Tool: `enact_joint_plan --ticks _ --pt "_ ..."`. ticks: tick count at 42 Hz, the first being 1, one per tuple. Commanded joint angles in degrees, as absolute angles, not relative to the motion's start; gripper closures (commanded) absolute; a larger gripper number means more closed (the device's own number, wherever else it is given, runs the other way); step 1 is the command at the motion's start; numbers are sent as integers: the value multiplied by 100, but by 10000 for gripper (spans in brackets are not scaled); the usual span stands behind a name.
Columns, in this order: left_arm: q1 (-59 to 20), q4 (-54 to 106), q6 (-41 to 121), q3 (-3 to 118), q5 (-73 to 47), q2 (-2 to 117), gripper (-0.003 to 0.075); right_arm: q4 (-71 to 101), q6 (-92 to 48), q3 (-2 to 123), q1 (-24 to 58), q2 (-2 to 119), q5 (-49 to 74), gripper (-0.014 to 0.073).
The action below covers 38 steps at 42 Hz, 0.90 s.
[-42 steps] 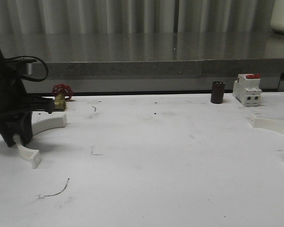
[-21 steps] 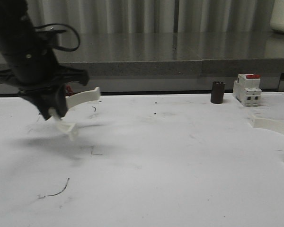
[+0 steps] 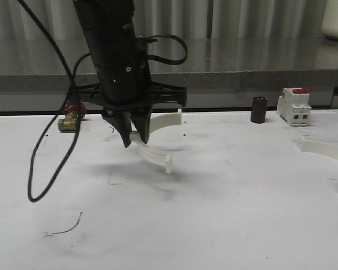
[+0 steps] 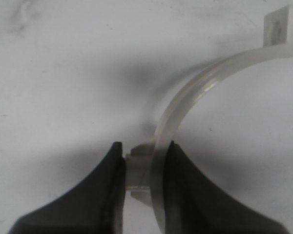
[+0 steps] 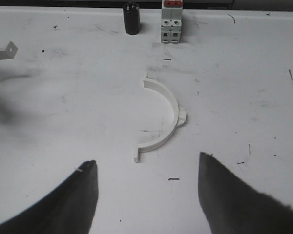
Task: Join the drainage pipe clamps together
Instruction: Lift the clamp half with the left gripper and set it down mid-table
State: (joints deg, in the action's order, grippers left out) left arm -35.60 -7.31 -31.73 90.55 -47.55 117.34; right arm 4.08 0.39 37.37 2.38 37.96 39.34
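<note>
2 clamp halves: our left pincer (image 3: pixel 134 140) is pinched on one half-ring (image 3: pixel 156 149) above the worktop (image 3: pixel 214 214); the other half-ring (image 5: pixel 162 116) lies rightward (under our open right pincer (image 5: pixel 146 195)).

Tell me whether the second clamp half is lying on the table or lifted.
Lying flat. The second clamp half rests on the table, untouched well below the open right gripper jaws.

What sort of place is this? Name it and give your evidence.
Probably a workshop or lab bench: a scuffed white table holding hardware parts, namely a breaker, a brass valve and plastic pipe clamps, beside a stone counter.
</note>
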Motion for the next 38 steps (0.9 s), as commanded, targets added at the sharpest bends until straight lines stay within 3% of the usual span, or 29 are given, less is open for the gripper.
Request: enact_joint_plan --ticks 1,38 --pt "-3674 -746 -3498 9311 -4664 11522 666 369 0 3898 233 3827 3585 116" --pt "-3628 -697 -3586 9369 -4791 11832 666 369 0 3898 233 3827 3585 116"
